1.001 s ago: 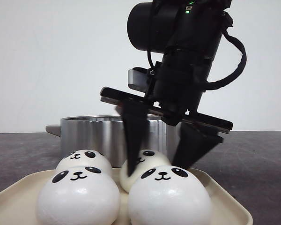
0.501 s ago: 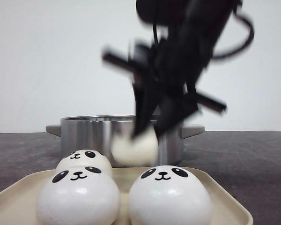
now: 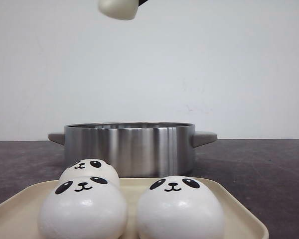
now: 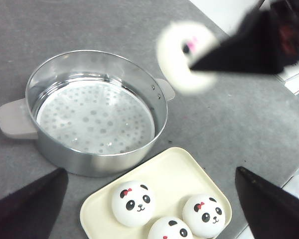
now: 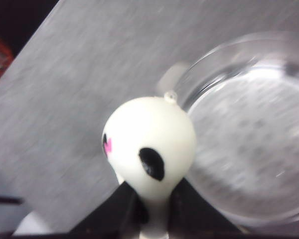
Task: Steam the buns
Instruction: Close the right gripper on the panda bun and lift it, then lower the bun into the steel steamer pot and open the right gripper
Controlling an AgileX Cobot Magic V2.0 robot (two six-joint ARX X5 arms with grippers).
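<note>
Grey tabletop (image 3: 269, 164), fourth bun (image 5: 149, 144) now lifted high above pot (image 3: 129, 147), pinched in right gripper (image 5: 152, 204); left gripper (image 4: 149, 199) open.

Tray (image 3: 239, 209): nearest the camera, bearing three buns (image 3: 180, 206) (two in front, one behind at left). Pot (image 3: 129, 147): directly behind the tray, on the table (image 3: 269, 164). Fourth bun (image 3: 118, 8): high above the pot, pinched in the right gripper (image 5: 152, 209).

The lifted bun (image 3: 118, 8) is being cropped at 12 o'clock in the front view; the right tool (image 4: 249, 45) is blurring there.
</note>
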